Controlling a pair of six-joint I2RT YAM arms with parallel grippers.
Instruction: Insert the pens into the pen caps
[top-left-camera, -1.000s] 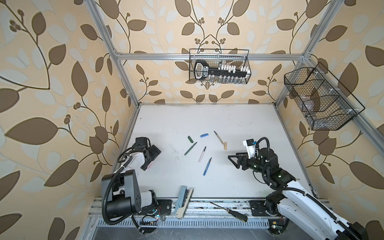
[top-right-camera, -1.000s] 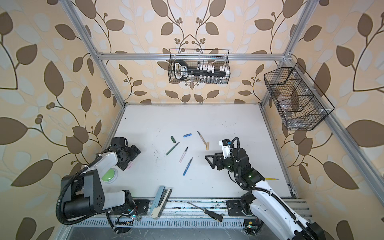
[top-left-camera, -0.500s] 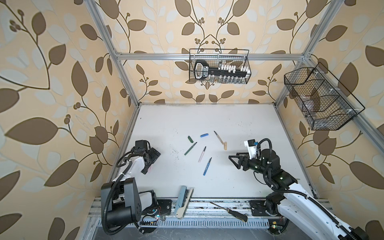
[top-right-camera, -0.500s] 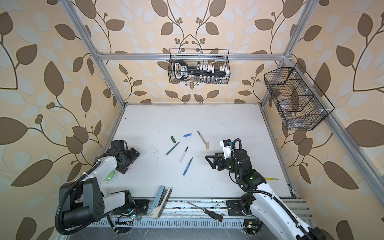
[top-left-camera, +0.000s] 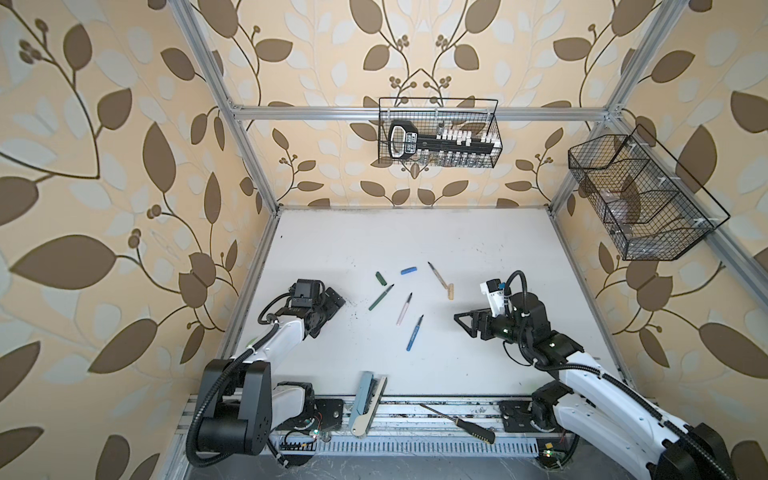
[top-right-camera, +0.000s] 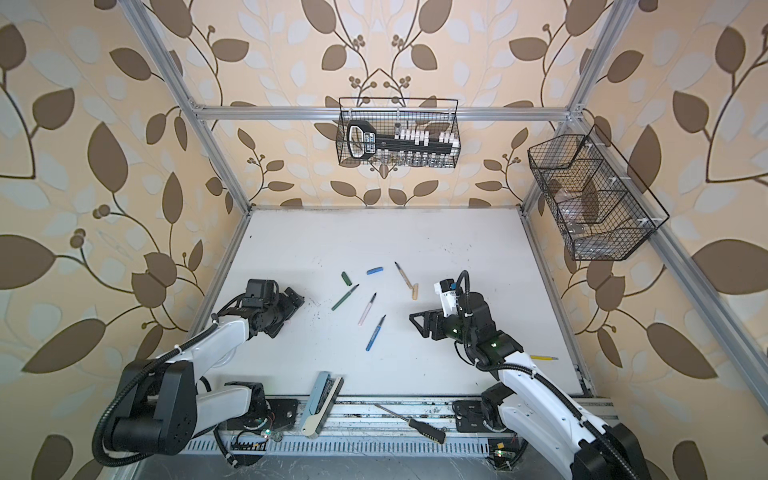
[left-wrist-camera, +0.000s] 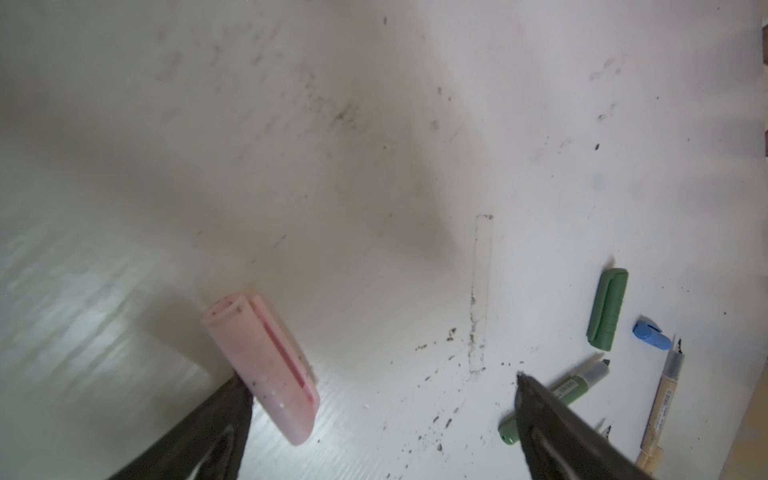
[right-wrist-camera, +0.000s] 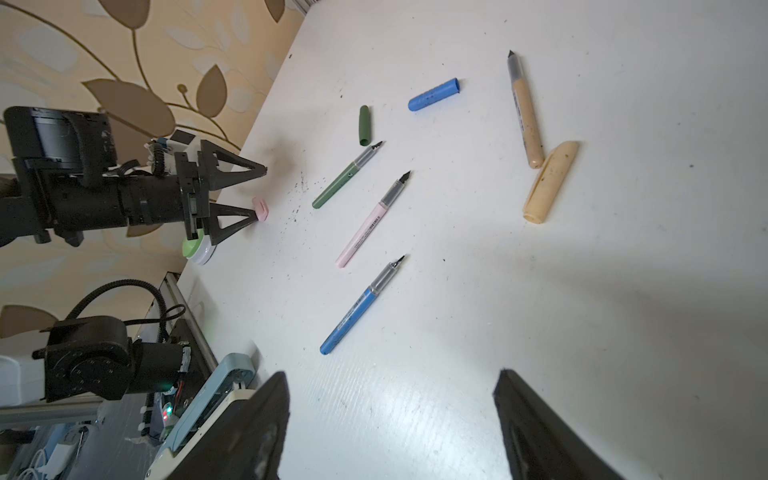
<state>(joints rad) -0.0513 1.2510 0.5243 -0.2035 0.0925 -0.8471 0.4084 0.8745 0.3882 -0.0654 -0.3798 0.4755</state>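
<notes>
Leaf-patterned wallpaper (top-left-camera: 104, 166) is wrapping round a white counter (top-left-camera: 415, 232) where four pens are lying uncapped. I am taking the pink pen (top-left-camera: 404, 308) as my marker. The green pen (top-left-camera: 380, 297) is lying just beside it on its left. The blue pen (top-left-camera: 414, 333) is lying just beside it toward the front rail (top-left-camera: 415, 409). The tan pen (top-left-camera: 437, 274) is sitting near it on the right, with the tan cap (top-left-camera: 450, 291) just beside that pen's blunt end. The green cap (top-left-camera: 379, 278) and blue cap (top-left-camera: 409, 271) are resting near the pink pen, toward the back wall (top-left-camera: 332, 174).

The pink cap (left-wrist-camera: 259, 365) is lying flat, well apart from the pink pen, off to its left. The left jaws are standing wide open around it. It is sitting right against one finger (left-wrist-camera: 208, 428) and well clear of the other; whether that finger is pressing on it I cannot tell. The right jaws are hanging open and empty, well apart from the pink pen on its right, pointing toward it.
</notes>
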